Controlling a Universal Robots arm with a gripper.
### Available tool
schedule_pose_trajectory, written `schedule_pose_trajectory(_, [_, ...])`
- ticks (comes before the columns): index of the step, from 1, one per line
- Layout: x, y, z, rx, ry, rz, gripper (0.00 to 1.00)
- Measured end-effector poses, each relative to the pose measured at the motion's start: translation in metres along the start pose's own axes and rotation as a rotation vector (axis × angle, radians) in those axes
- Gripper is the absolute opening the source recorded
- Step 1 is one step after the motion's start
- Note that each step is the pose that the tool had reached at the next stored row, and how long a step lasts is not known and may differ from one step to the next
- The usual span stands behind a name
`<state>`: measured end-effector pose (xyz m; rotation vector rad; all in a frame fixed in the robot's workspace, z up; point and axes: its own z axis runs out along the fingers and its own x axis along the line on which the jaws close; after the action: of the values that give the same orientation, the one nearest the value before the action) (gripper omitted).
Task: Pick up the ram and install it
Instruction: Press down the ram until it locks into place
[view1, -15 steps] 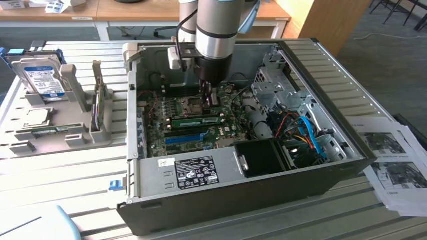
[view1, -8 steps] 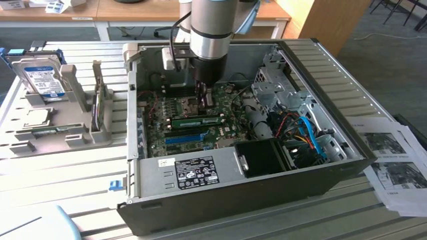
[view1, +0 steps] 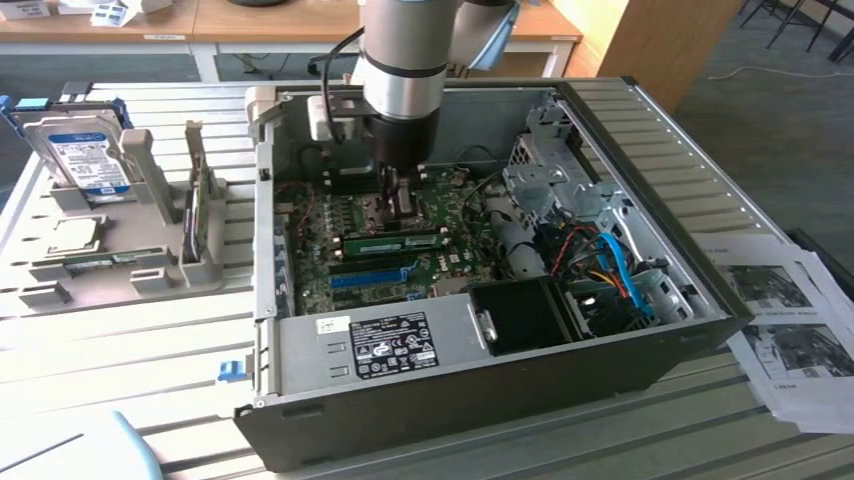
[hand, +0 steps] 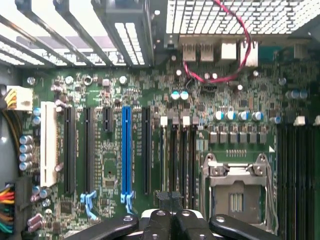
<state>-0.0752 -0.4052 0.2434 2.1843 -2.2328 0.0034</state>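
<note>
The ram (view1: 396, 243), a green stick with a pale label, stands on edge in a slot of the motherboard (view1: 447, 262) inside the open computer case. My gripper (view1: 396, 208) reaches straight down over the board, its tips just behind the middle of the ram. I cannot tell whether they touch it. In the wrist view the gripper (hand: 172, 216) is shut, its black fingers (hand: 159, 220) pressed together over the near end of the black memory slots (hand: 182, 160). Nothing shows between the fingers.
A bright-blue slot strip (view1: 367, 277) (hand: 126, 150) lies beside the memory slots. The CPU socket (hand: 235, 192), a black fan shroud (view1: 527, 315) and blue cables (view1: 617, 272) crowd the case. A grey fixture with a hard drive (view1: 80, 160) stands at the exterior view's left, papers (view1: 794, 320) at its right.
</note>
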Motion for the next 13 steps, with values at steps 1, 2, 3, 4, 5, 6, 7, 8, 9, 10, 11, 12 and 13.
schedule_pose_trajectory(1, [0.0,0.0018,0.0,0.0,0.0001,0.0,0.09])
schedule_pose_trajectory(2, [0.0001,0.0034,0.0,0.0,0.0,0.0,0.09])
schedule_pose_trajectory(3, [0.0,0.0044,0.0,0.0,0.0,0.0,0.09])
schedule_pose_trajectory(4, [0.0,0.0048,0.0001,0.0,0.0,0.0,0.09])
schedule_pose_trajectory(5, [0.0001,0.0054,0.0,-0.0001,0.0,0.0,0.09])
schedule_pose_trajectory(6, [0.0001,0.0058,0.0,-0.0001,0.0001,0.0,0.09])
schedule_pose_trajectory(7, [0.0001,0.006,0.0001,0.0,0.0,0.0,0.09])
schedule_pose_trajectory(8, [0.0001,0.0062,0.0001,0.0,0.0,0.0,0.09])
schedule_pose_trajectory(9, [0.0001,0.0063,0.0,-0.0001,0.0001,0.0,0.09])
schedule_pose_trajectory(10, [0.0002,0.0063,0.0,0.0,0.0001,0.0,0.09])
schedule_pose_trajectory(11, [0.0001,0.0063,0.0,0.0,0.0001,0.0,0.09])
schedule_pose_trajectory(12, [0.0001,0.0067,0.0001,0.0,0.0,0.0,0.09])
schedule_pose_trajectory(13, [0.0002,0.0075,0.0001,0.0,0.0,0.0,0.09])
